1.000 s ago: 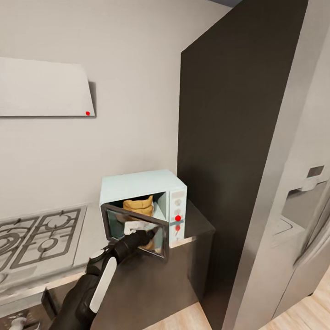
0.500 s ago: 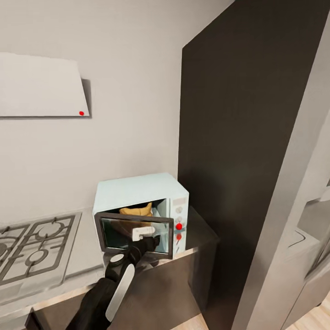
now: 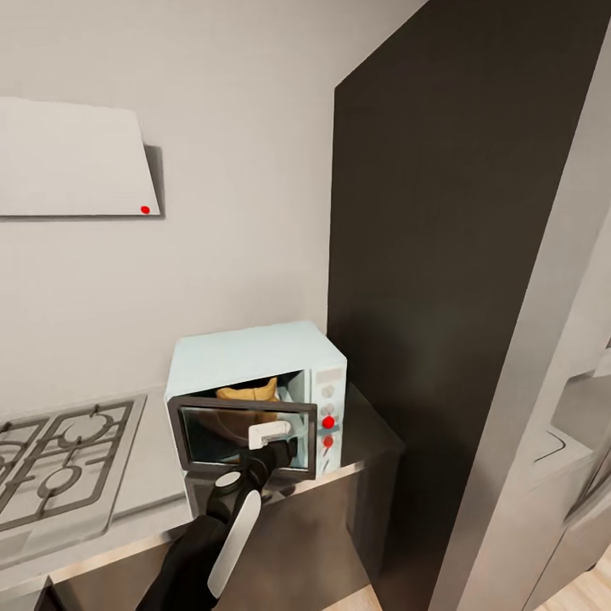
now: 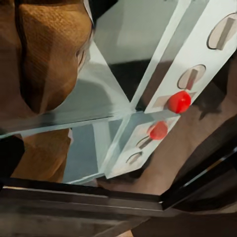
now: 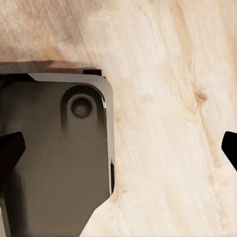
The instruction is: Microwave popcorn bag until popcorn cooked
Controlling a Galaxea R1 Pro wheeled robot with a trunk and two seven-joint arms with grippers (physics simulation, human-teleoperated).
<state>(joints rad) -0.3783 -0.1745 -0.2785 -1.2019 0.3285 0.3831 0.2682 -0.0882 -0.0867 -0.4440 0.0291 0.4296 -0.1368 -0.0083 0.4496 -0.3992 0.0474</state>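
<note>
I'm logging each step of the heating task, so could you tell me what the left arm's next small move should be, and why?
Probably push the door the rest of the way shut. The popcorn bag already sits inside the microwave, the left gripper is at the front of the door, and a gap shows between the door and the cavity. The knobs come after.
</note>
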